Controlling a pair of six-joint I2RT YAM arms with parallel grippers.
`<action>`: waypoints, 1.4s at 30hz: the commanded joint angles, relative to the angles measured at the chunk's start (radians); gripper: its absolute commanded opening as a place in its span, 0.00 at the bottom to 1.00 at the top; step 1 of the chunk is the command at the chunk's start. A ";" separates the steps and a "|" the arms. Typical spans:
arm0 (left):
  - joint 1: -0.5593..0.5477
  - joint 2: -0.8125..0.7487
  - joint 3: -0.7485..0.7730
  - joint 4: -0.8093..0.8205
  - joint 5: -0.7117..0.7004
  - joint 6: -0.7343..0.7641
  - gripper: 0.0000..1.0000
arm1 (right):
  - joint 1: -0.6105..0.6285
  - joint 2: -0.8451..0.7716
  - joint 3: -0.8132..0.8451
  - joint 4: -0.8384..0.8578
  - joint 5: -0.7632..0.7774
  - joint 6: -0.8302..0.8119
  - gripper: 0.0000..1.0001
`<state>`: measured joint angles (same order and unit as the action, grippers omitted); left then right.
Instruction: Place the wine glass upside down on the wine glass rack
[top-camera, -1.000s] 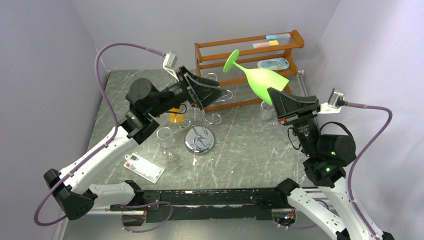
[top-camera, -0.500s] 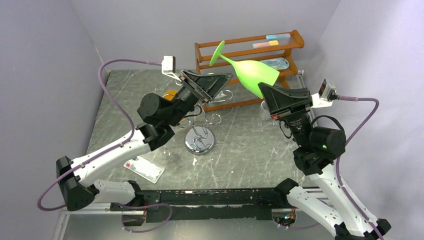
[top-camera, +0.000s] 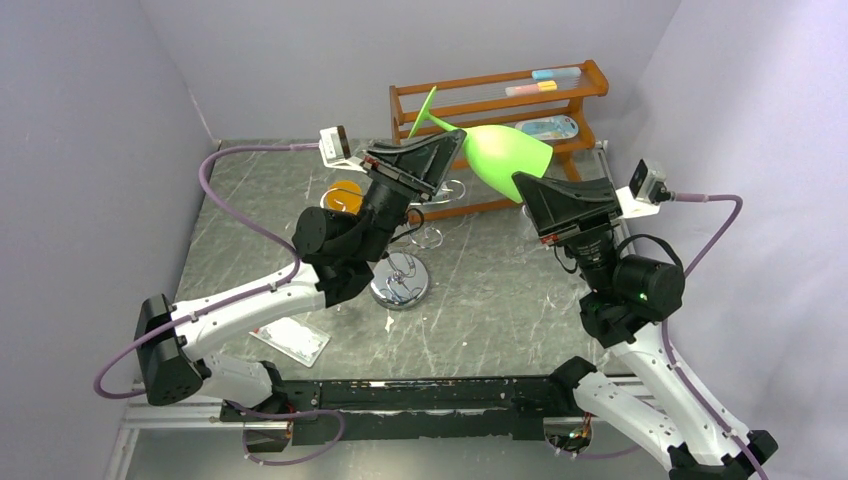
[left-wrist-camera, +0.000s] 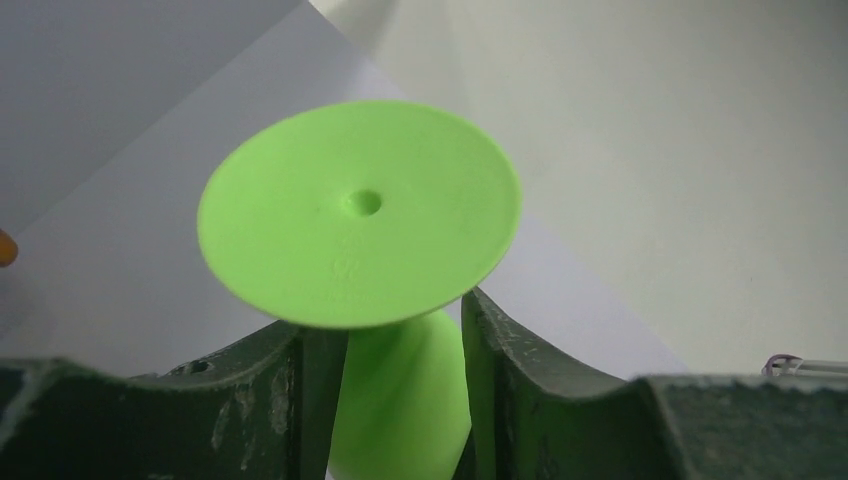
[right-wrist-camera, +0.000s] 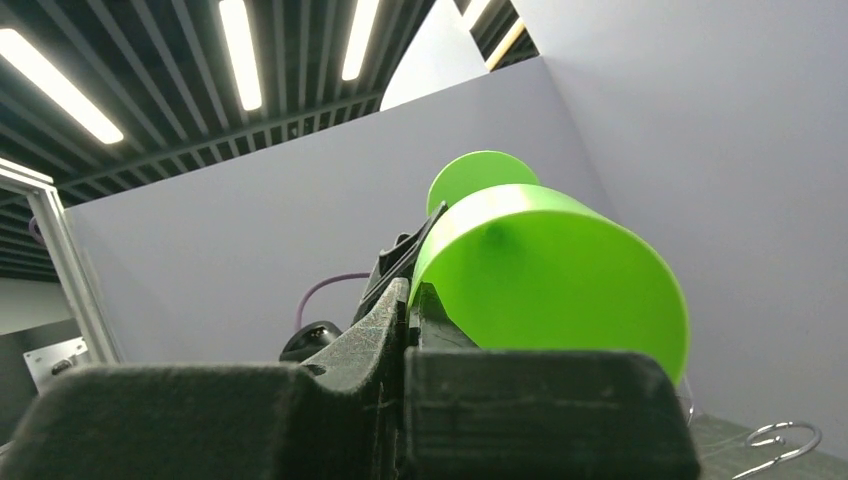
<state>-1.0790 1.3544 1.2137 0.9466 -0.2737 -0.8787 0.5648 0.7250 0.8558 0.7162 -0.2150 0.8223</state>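
Observation:
A bright green wine glass (top-camera: 505, 150) hangs tilted in the air in front of the shelf, foot to the upper left. My right gripper (top-camera: 525, 185) is shut on the rim of its bowl (right-wrist-camera: 560, 280). My left gripper (top-camera: 452, 142) reaches in from the left, its jaws apart on either side of the glass just below the round foot (left-wrist-camera: 360, 215); in the left wrist view the stem is hidden behind that foot. The wine glass rack (top-camera: 399, 281), a chrome stand with a domed base, stands on the table below the left arm, and one curled hook (right-wrist-camera: 780, 438) shows in the right wrist view.
A brown wooden three-tier shelf (top-camera: 415, 100) stands at the back of the table. An orange object (top-camera: 347, 192) sits at the back left. A white card (top-camera: 290, 338) lies near the front left. Grey walls close in on both sides.
The right arm has swung the glass left and slightly up toward the left arm. The left arm has risen and reached right, and its jaws have narrowed around the glass below the foot.

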 joint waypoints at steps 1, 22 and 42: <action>-0.012 0.013 0.011 0.167 -0.077 0.054 0.49 | 0.005 -0.004 -0.034 0.013 -0.030 0.025 0.00; -0.015 0.026 0.091 0.142 0.038 0.459 0.05 | 0.004 -0.140 -0.004 -0.390 0.235 -0.115 0.81; -0.019 -0.014 0.133 -0.514 0.549 1.176 0.05 | 0.003 -0.035 0.407 -0.924 -0.006 -0.186 0.90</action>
<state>-1.0885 1.3445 1.3193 0.5621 0.1833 0.1284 0.5648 0.6659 1.2312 -0.1184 -0.0475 0.5880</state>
